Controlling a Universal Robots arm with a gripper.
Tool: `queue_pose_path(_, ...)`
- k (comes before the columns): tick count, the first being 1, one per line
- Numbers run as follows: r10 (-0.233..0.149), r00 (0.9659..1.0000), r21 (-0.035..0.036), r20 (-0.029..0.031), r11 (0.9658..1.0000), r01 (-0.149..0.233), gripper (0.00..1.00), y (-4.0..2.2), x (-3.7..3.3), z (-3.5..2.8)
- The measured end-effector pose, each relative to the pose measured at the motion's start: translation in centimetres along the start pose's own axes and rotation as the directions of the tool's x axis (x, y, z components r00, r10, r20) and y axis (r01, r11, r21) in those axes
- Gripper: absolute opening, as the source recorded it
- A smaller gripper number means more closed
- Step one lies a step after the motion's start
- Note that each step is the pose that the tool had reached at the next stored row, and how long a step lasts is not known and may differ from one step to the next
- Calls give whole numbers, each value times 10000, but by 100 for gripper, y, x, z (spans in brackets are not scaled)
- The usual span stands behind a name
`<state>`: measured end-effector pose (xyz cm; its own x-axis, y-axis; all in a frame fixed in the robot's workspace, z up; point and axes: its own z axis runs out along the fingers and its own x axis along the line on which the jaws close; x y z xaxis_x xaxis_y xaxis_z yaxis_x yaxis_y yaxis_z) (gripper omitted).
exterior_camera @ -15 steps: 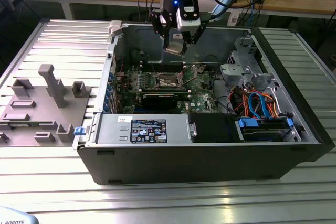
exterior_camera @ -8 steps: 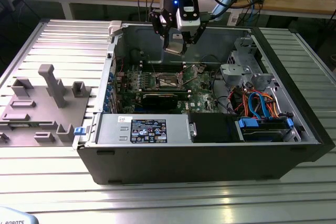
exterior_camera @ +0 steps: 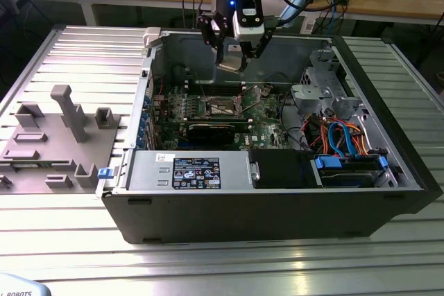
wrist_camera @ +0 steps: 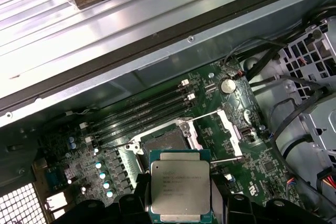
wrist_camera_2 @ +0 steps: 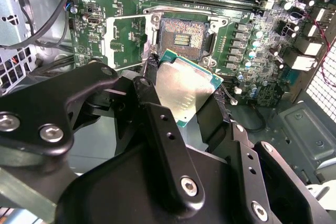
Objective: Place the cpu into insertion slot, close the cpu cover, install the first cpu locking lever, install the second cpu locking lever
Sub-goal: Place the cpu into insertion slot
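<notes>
above the insertion slot (wrist_camera: 163,142), cpu (wrist_camera: 180,190) (in claw (wrist_camera: 181,204))

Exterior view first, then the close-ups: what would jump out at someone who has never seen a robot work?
In the exterior view, a black gripper hangs over an open computer case on a ribbed metal table. In both wrist views it clamps the cpu, a silvery square chip, above the green motherboard. Just beyond lies the dark insertion slot, empty, with the cpu cover swung open beside it.
</notes>
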<state>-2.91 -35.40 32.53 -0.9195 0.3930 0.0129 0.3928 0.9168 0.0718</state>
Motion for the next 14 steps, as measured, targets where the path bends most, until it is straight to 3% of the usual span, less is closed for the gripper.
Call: queue_pose_path(14,66,10000,41,23,10000,-66,54,0,0,0)
